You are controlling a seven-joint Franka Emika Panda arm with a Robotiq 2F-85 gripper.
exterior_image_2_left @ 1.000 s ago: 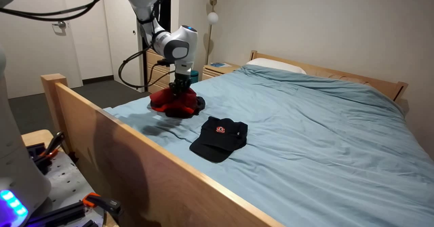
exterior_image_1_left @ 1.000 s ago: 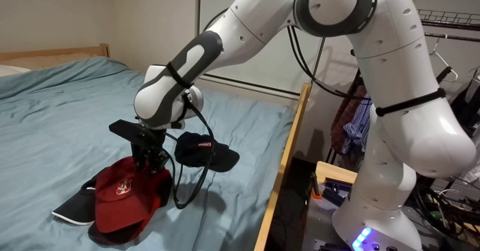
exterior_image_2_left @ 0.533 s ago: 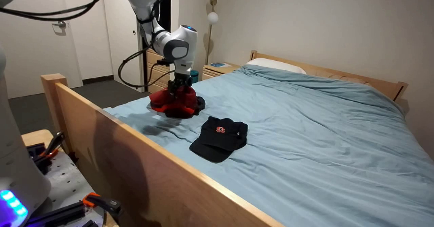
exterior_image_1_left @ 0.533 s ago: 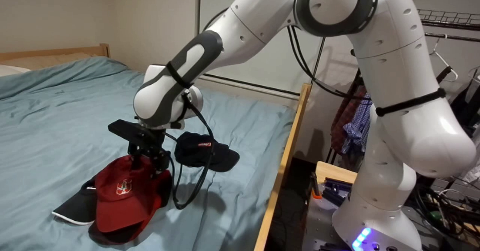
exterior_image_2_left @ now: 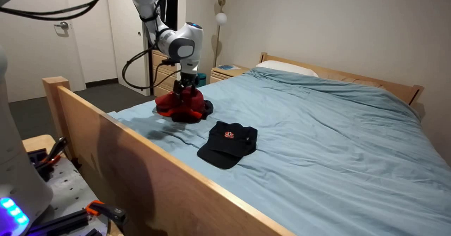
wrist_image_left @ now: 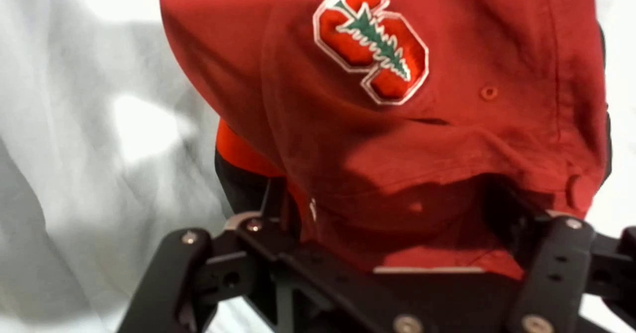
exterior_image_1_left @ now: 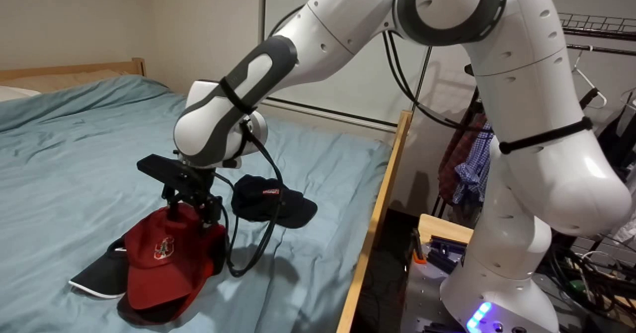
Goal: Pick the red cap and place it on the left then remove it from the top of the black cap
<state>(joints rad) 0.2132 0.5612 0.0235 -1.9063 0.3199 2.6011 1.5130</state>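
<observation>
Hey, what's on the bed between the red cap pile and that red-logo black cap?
In an exterior view, only wrinkled blue bedsheet separates the red cap pile from the black baseball cap with the red logo.

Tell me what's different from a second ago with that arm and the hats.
The jaws have spread apart, seemingly letting go of the top red cap, and the arm has risen slightly. That cap lies nearly where it was; the pale-edged black cap partly under the pile and the black cap lying apart stayed put.
</observation>
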